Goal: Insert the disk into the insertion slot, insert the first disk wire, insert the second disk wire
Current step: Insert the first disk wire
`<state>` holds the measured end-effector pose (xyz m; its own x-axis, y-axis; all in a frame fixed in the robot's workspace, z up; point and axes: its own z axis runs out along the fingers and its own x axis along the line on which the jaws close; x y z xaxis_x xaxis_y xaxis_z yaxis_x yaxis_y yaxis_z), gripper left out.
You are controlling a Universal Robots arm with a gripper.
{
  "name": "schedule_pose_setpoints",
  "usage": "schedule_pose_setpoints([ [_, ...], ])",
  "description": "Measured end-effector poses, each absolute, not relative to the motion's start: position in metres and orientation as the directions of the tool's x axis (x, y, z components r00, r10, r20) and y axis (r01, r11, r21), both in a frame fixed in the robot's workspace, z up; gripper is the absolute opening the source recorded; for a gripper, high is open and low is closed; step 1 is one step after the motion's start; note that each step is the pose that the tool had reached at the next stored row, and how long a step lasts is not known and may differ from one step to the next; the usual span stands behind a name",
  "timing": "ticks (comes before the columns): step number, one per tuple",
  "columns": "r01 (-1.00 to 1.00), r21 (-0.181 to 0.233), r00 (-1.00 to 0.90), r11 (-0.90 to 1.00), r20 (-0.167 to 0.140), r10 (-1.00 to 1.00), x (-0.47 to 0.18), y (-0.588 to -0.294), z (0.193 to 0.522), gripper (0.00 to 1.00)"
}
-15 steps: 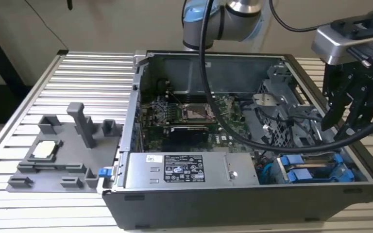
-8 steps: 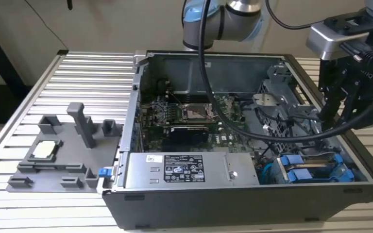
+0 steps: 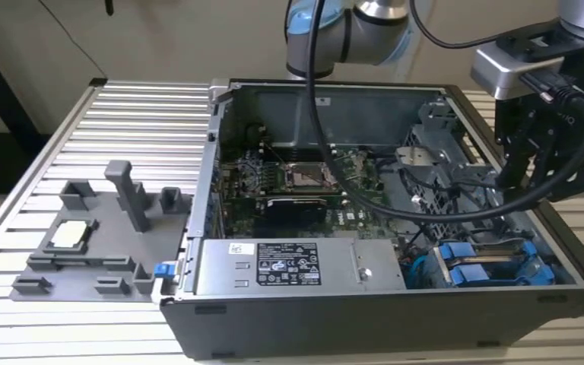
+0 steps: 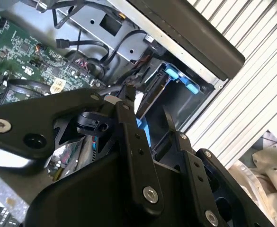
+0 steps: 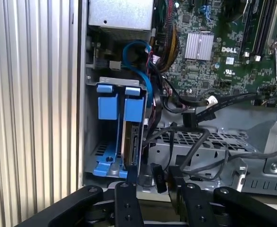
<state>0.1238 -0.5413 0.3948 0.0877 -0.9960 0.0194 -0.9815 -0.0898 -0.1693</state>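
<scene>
In the first wrist view the disk [image 5: 131, 135], silver-grey with a blue carrier rail, stands inside the insertion slot [image 5: 92, 142] of the light-grey drive cage, its connector edge facing out. A second blue carrier [image 5: 107, 108] sits beside it. My gripper [image 5: 153, 171] hovers just outside the cage, open, with a black wire connector [image 5: 157, 178] lying loose between the fingers. Another black wire connector [image 5: 188, 118] hangs nearby. In the exterior view the gripper [image 3: 520, 171] reaches into the case's right side above the blue carriers [image 3: 490, 266]. In the second wrist view the gripper [image 4: 147, 101] points at the cage.
The open computer case [image 3: 373, 327] lies on a slatted metal table [image 3: 119, 122]. A silver power-supply box [image 3: 292, 266] sits beside the cage, with the motherboard [image 3: 303, 182] behind. A blue cable [image 5: 138, 61] loops near the cage. A grey fixture [image 3: 99, 236] stands on the exterior view's left.
</scene>
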Motion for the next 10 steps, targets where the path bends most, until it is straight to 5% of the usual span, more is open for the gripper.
schedule_pose_setpoints([
  [10, -0.981, -0.173, 0.088, -0.090, 0.020, -0.996, 0.1223, -0.5410, 0.3927, 0.40],
])
